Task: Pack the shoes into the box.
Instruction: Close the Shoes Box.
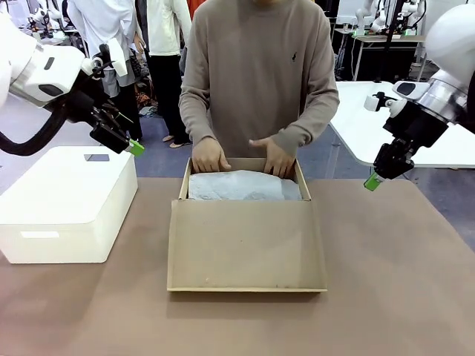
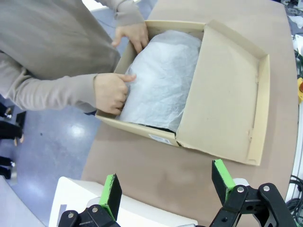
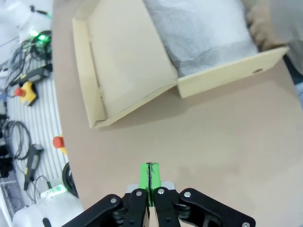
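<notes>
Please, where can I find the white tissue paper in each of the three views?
Front view: tissue paper at centre, inside the box.
Left wrist view: tissue paper in the upper middle.
Right wrist view: tissue paper at the top right.
Shared landmark: the brown flap lid beside it.

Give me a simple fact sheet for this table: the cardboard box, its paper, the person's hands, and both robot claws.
box: shallow brown cardboard shoebox, open, mid-table
lid: attached flap, laid open on the robot's side
lining: crinkled white tissue paper, drawn over the contents and hiding them
person: one hand and the other hand on the tissue at the far wall
left gripper: open, empty, hovers over the large white rectangular box
right gripper: shut, empty, hovers above the brown table, right of the shoebox
</notes>
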